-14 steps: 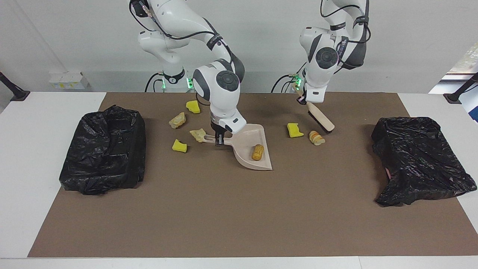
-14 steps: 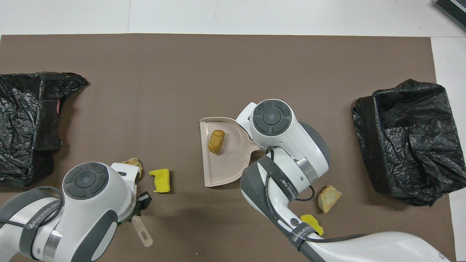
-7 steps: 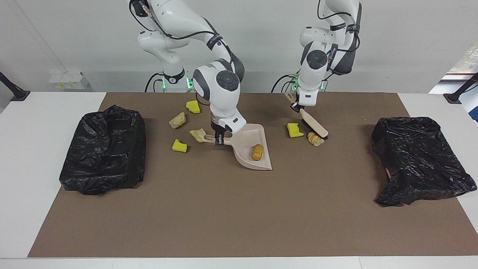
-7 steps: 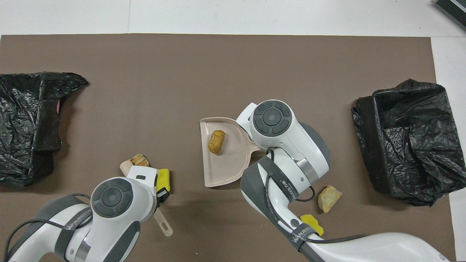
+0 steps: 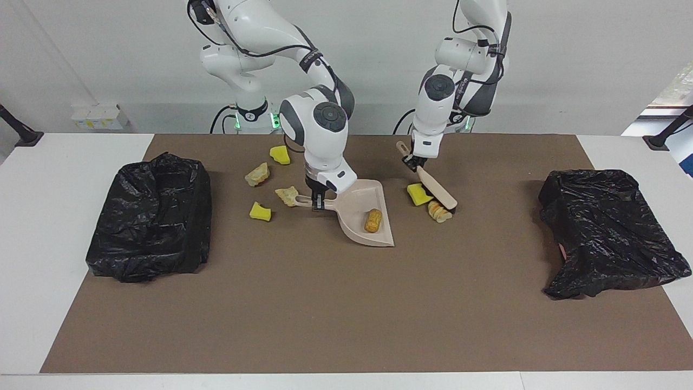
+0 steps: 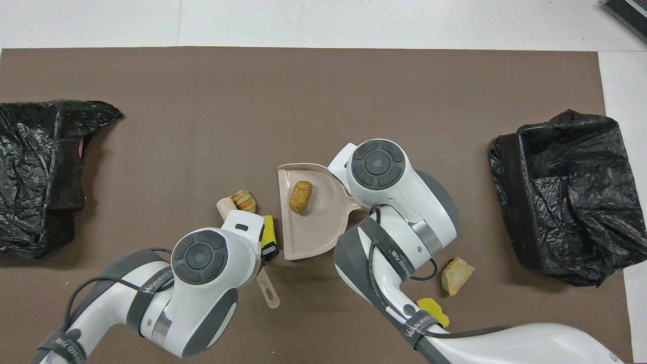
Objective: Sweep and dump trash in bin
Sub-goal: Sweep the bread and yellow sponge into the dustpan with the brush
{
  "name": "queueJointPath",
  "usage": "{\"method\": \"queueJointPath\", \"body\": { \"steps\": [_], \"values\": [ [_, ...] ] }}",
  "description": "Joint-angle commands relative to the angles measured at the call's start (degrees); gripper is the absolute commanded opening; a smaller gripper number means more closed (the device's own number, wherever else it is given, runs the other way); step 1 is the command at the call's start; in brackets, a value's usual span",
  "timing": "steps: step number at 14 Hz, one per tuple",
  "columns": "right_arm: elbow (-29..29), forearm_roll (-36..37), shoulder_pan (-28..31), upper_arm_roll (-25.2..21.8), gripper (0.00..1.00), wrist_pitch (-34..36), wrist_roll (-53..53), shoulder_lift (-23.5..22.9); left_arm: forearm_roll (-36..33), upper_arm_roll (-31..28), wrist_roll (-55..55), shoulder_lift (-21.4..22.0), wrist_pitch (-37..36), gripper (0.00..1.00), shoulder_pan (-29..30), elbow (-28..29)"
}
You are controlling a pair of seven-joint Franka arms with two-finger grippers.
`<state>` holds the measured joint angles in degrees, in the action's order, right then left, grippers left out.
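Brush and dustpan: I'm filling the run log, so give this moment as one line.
left gripper: shut on brush, against two lumps | right gripper: shut on dustpan handle | in pan: one orange-brown lump

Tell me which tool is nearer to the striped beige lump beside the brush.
Left. The left tool holds the brush touching that lump; the right tool holds the dustpan handle, farther off.

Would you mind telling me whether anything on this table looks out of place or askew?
Yes: the bin at the left arm's end looks slumped and tilted, its black liner sagging toward the table edge, while the other bin stands squarer. Four trash lumps, like this beige one, also lie by the dustpan handle, away from its open edge.
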<state>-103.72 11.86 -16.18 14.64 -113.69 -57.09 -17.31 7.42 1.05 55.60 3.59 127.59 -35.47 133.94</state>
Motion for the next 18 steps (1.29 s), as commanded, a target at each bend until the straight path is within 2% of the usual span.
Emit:
{"method": "queueJointPath", "body": {
  "steps": [1,6,10,13,18],
  "values": [
    [-2.0,0.9,0.5,0.3,0.0,-0.9,-1.4,1.7,5.8,-0.6,-11.2,-4.4,0.9,0.0,-1.1,-5.5],
    [-1.9,0.9,0.5,0.2,0.0,-0.7,-1.1,1.7,8.6,-0.3,-26.9,-4.3,0.7,0.0,-5.8,-6.4],
    [-1.7,0.9,0.7,0.3,0.0,-0.7,-0.8,1.6,8.8,-0.8,-27.3,-4.6,-0.5,0.0,-5.4,-7.7],
    [-1.0,-0.1,2.3,0.3,0.0,-0.9,-1.7,1.7,3.2,-1.1,-27.2,-3.5,-4.6,0.0,-0.3,-7.7],
    [-0.9,-0.3,4.7,0.3,0.0,-0.9,-1.6,4.0,-3.1,-1.1,-26.9,-1.8,-4.6,0.0,3.8,-5.1]
  ]
}}
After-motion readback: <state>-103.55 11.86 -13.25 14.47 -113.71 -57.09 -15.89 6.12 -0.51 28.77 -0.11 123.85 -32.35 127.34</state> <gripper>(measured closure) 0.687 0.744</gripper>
